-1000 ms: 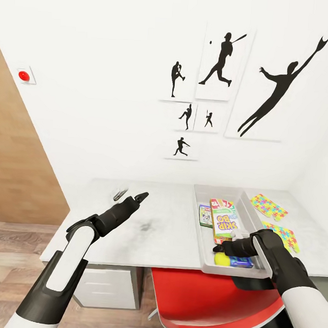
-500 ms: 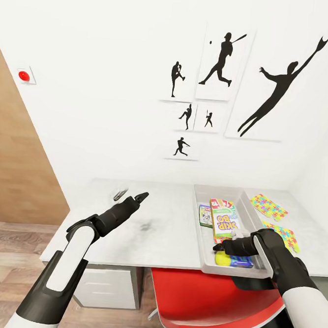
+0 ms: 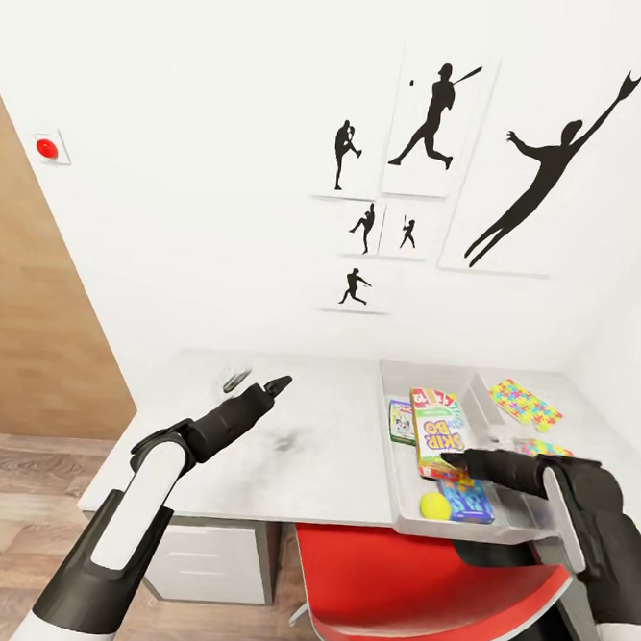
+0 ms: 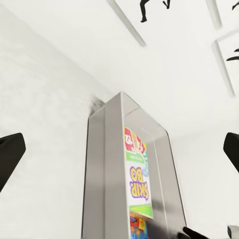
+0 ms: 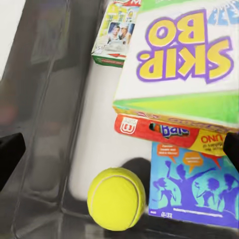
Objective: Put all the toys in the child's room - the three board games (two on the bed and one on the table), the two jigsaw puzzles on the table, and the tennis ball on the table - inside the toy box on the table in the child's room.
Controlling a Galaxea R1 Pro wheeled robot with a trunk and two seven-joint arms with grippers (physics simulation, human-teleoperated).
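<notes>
Bare table [image 3: 310, 455] left of toy box [image 3: 399, 491], red chair [image 3: 405, 597] blocking the front edge

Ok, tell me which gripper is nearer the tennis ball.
Right. The right gripper hangs open just above the tennis ball in the toy box; the left gripper hovers far across the table.

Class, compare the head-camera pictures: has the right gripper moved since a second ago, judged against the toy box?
Yes. The right gripper has lifted and pulled back toward the toy box's right side, uncovering the tennis ball inside.

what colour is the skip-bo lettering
Yellow with purple outlines on the Skip-Bo box; clearest in the right wrist view.
</notes>
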